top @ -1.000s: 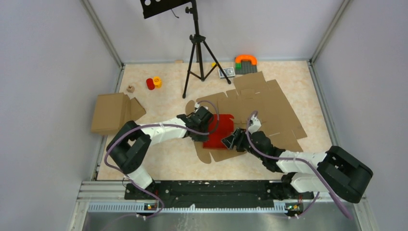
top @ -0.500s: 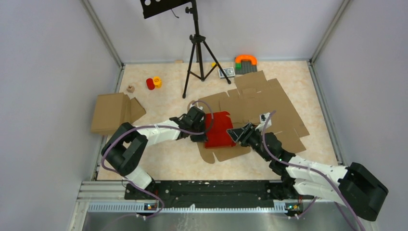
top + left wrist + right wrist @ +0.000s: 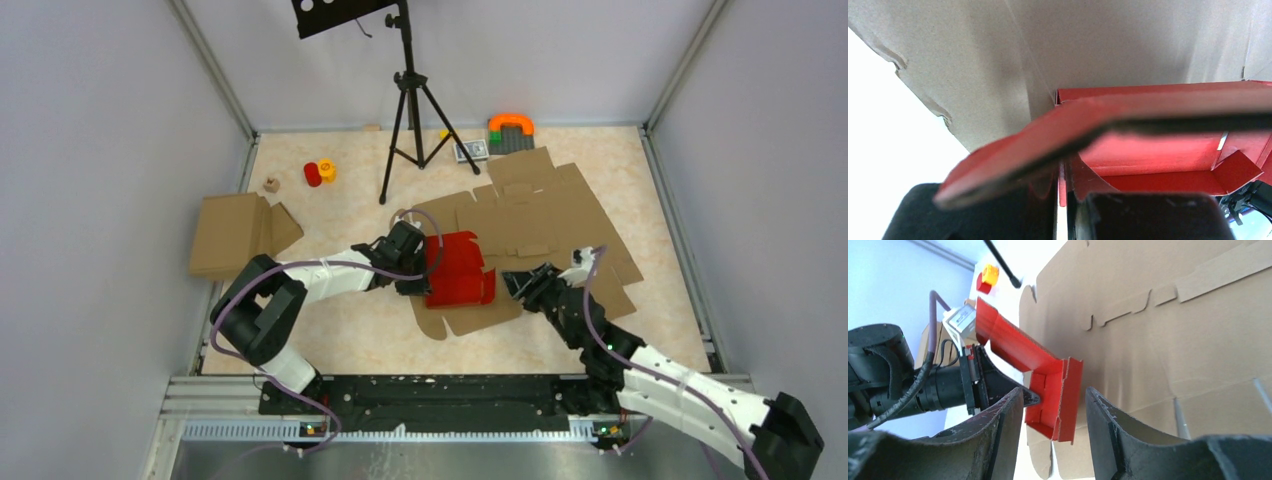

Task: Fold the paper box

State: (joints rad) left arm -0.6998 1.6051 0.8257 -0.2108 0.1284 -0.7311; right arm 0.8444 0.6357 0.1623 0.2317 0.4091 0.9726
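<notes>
A beige marbled counter (image 3: 330, 335) between pale grey walls carries everything. The left claw (image 3: 424, 270) is clamped tight on the left edge of the bright red thin card paper box (image 3: 462, 272), with one red flap lifted above its fingers. The box is partly folded, with some walls standing. It lies just right of this claw on a large flat brown cardboard cut-out (image 3: 560, 215). The right claw (image 3: 514, 283) is parted and empty, near the box's right side without touching it.
</notes>
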